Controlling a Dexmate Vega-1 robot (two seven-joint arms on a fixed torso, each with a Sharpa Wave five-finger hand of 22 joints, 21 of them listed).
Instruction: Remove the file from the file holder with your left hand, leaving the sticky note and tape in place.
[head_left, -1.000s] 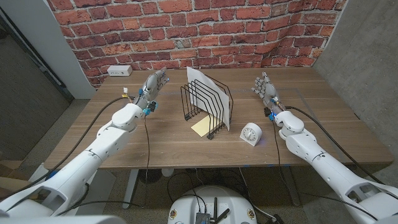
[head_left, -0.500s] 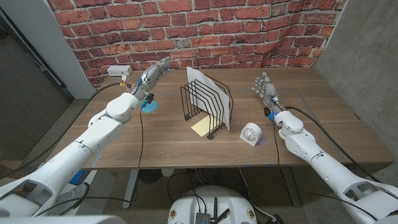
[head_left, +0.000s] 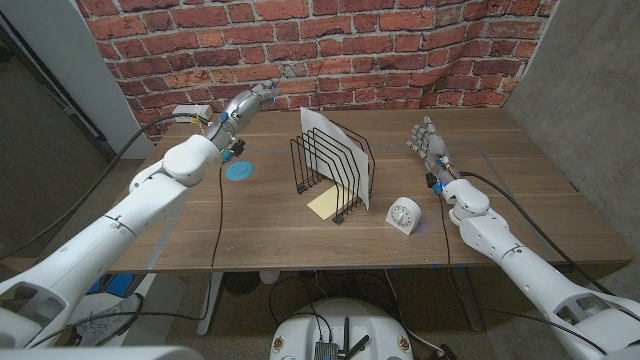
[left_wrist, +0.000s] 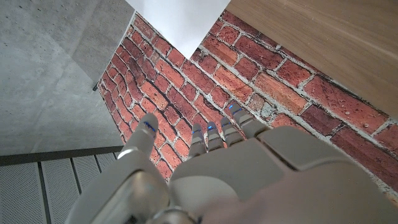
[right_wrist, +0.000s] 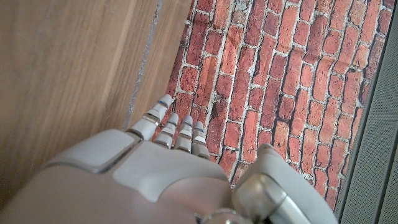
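Head view: left hand (head_left: 245, 106) raised near the wall, fingers extended, holding nothing; file (head_left: 335, 147) sits in the holder (head_left: 332, 172) — removal not begun.

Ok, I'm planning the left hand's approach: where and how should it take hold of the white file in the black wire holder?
Judging from the head view, grip the file by its top corner, which rises above the wire file holder at its far end. Come from above and the robot's left with the left hand, pinching the sheet's faces and lifting up; the wires fence in its lower part.
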